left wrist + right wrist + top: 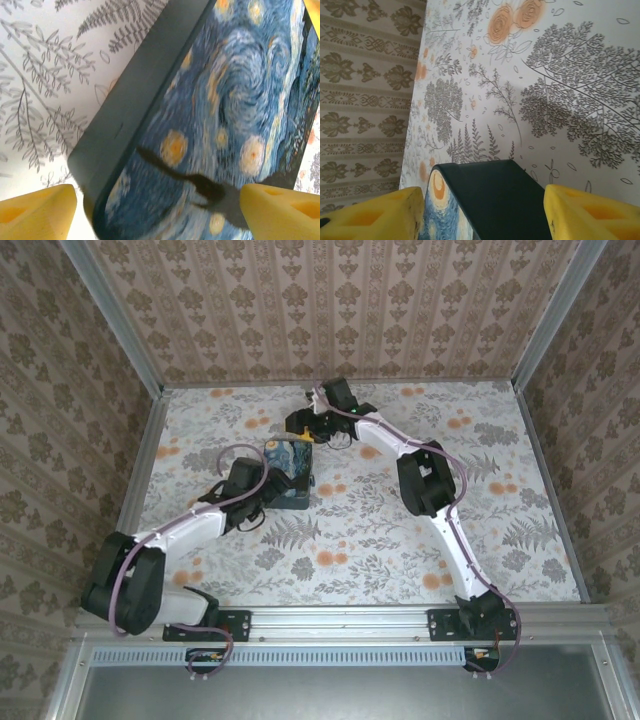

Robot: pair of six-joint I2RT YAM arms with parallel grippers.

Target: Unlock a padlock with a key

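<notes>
The padlock shows only small in the top view, and the key is out of view. A flat box with a blue-and-yellow painted print [290,472] lies on the flowered table, left of centre. My left gripper [272,490] hovers over its near end, open; in the left wrist view the yellow fingertips [35,212] stand wide, one beside the box's dark edge and one above the printed lid [225,100]. My right gripper [306,436] is at the far end. Its jaws [482,215] straddle the box's dark side wall [492,195], with the left pad [375,217] close to the printed face.
The table cover [400,530] has a fern-and-flower print. Patterned walls [60,440] and aluminium corner posts [545,330] close in the left, right and back. The arm bases sit on a rail [340,620] at the near edge.
</notes>
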